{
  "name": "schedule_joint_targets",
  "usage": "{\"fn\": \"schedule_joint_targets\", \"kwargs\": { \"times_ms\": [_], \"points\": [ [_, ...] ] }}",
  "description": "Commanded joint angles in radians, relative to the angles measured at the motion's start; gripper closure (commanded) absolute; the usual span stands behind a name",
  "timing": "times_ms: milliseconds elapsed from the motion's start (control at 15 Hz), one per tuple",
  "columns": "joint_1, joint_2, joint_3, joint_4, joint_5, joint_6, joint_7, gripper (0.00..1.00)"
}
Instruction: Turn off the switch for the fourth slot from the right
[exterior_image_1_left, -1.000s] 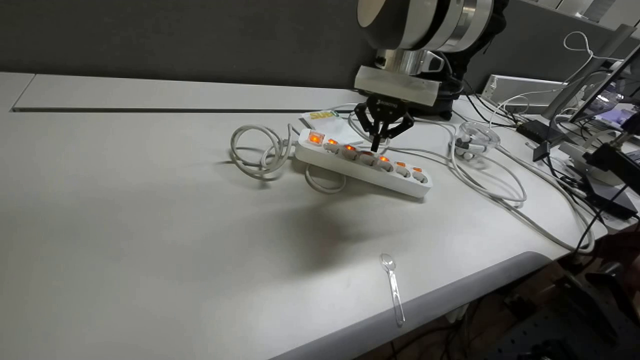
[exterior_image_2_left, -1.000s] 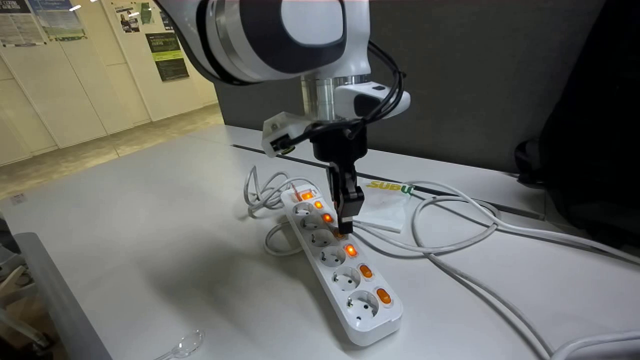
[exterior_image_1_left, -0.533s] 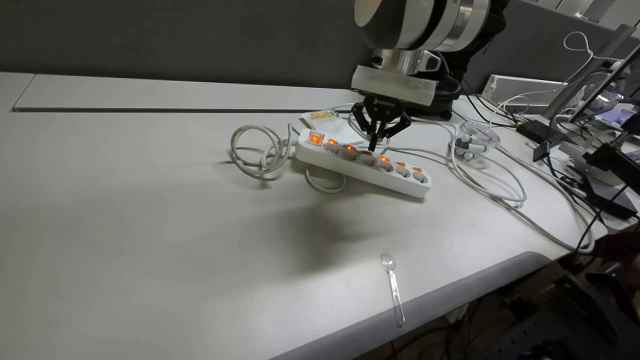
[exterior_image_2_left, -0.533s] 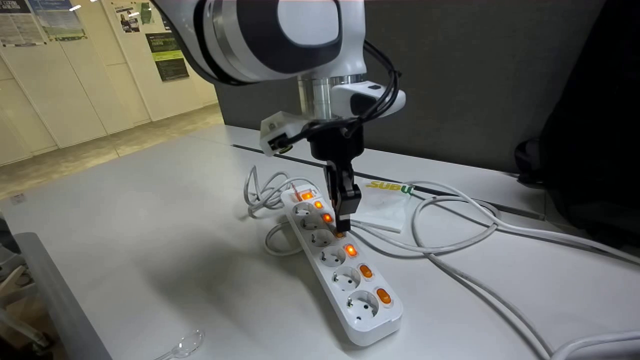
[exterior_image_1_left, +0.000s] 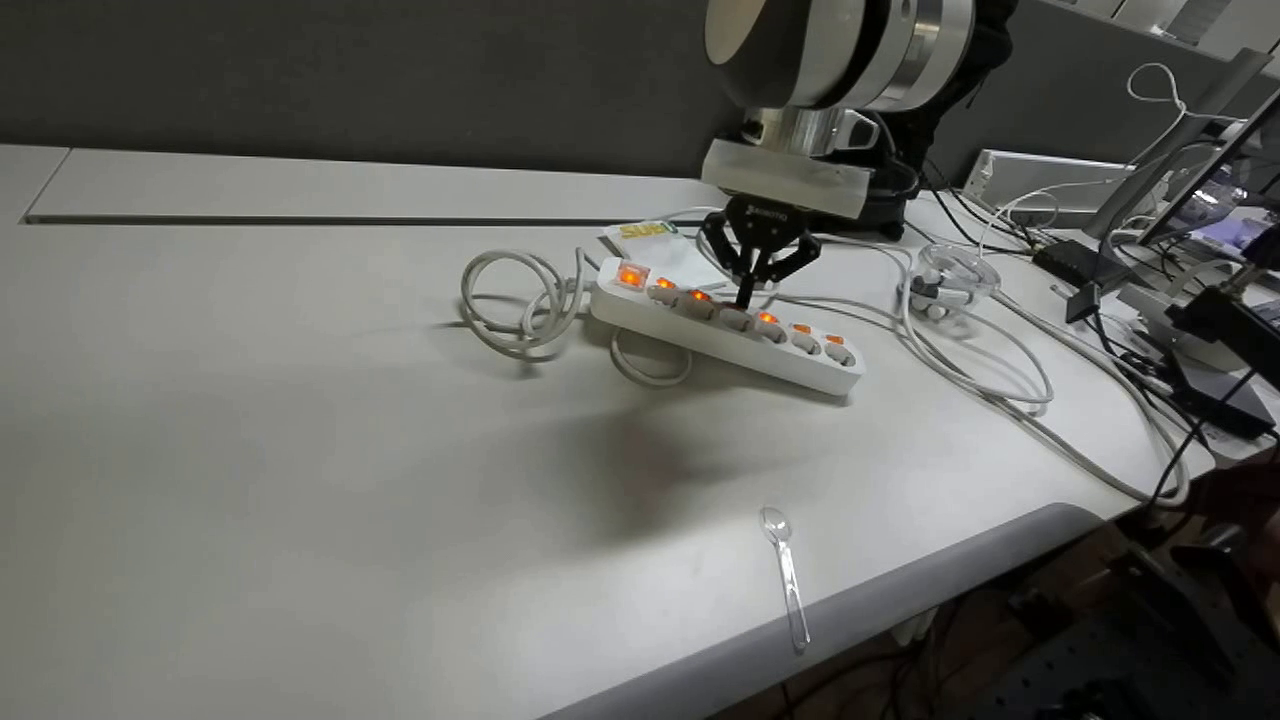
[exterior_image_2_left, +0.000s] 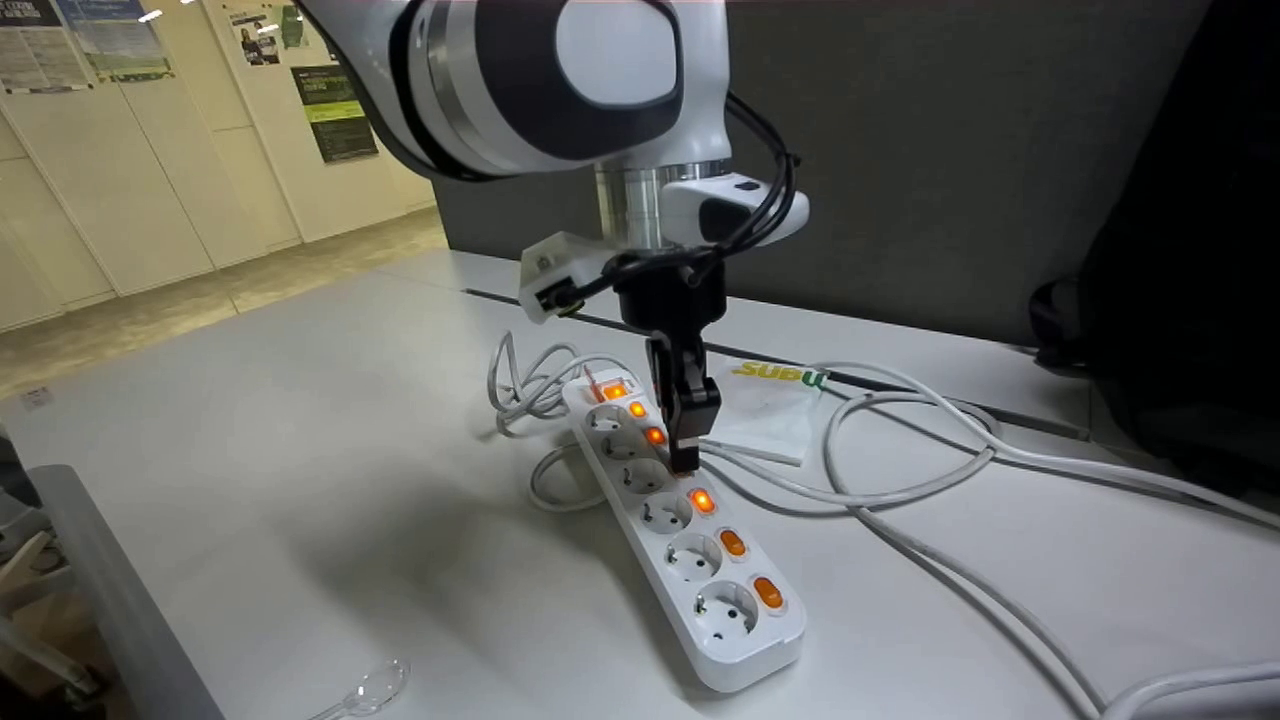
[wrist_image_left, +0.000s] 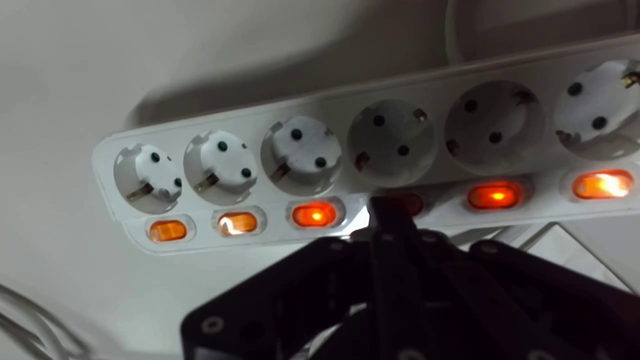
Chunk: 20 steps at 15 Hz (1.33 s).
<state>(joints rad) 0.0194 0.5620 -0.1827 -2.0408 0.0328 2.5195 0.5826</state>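
A white power strip lies on the table in both exterior views and fills the wrist view. It has a row of sockets with orange switches beside them. My gripper is shut and empty, pointing down, its tips at the fourth switch from the right end. That switch looks dark red and is mostly hidden behind the fingertips, which also show in the other views. I cannot tell whether they press it. The third switch and fifth switch glow; the two end ones look unlit.
A square main switch glows at the strip's far left end. A white paper packet lies behind the strip. White cables loop behind and beside it. A clear plastic spoon lies near the table's front edge.
My gripper has shifted slightly left in the exterior views, then come down to the strip. The fourth switch, partly visible before, is now covered by the fingertips. The strip has not moved.
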Motion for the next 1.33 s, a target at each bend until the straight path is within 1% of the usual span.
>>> {"fn": "schedule_joint_targets", "kwargs": {
  "times_ms": [0,267,667,1000,1267],
  "points": [
    [0.02,0.017,-0.021,0.008,-0.011,0.009,0.013,1.0],
    [0.016,0.025,-0.019,0.007,0.001,0.007,0.011,1.0],
    [-0.01,0.053,-0.005,0.029,0.052,-0.05,0.006,1.0],
    [-0.012,0.07,-0.012,0.045,0.061,-0.084,0.015,1.0],
    [-0.021,0.062,-0.006,0.049,0.079,-0.108,0.01,1.0]
  ]
}}
